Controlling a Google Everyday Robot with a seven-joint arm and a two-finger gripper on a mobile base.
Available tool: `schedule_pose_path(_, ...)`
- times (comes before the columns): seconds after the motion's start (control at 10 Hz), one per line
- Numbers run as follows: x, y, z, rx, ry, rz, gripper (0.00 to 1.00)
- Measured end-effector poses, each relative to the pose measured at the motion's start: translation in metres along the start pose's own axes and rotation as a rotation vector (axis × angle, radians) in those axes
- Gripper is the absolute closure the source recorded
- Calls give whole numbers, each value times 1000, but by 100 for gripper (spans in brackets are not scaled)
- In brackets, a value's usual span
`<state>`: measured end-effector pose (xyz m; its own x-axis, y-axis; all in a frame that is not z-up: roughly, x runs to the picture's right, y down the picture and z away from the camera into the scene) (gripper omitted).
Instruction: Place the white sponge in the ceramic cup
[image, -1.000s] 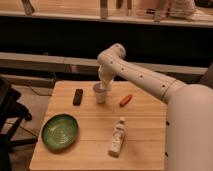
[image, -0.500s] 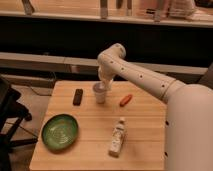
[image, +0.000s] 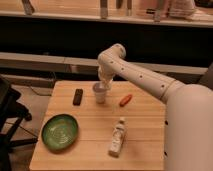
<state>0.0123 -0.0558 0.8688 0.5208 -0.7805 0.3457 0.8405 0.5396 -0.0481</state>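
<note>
A wooden table (image: 145, 130) is shown in the centre of the frame, with the robot's white arm (image: 145, 80) reaching in from the lower right and bending downward at its upper joint. The gripper (image: 103, 83) is held directly over the ceramic cup (image: 100, 95), at or just inside its rim; whether it is open or closed, and whether anything is held in it, cannot be told. The cup is seen upright on the upper middle part of the table top. The white sponge cannot be distinguished from the pale gripper and cup rim. A dark rectangular object (image: 78, 96) is laid to the left of the cup, and a small orange-red object (image: 126, 100) to its right, both near it but apart from it. A green bowl (image: 60, 132) is placed at the lower left of the table, and a white bottle-shaped object (image: 117, 138) is laid lower centre. A black chair (image: 7, 117) is partly seen at the left edge.
</note>
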Motion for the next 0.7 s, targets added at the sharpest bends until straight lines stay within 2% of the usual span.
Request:
schedule_pose_path(0.1, 0, 0, 1, 1, 0, -1, 87)
schedule_pose_path(0.3, 1, -2, 1, 6, 0, -3, 79)
schedule_pose_path(0.7, 2, -4, 2, 11, 1, -8, 79)
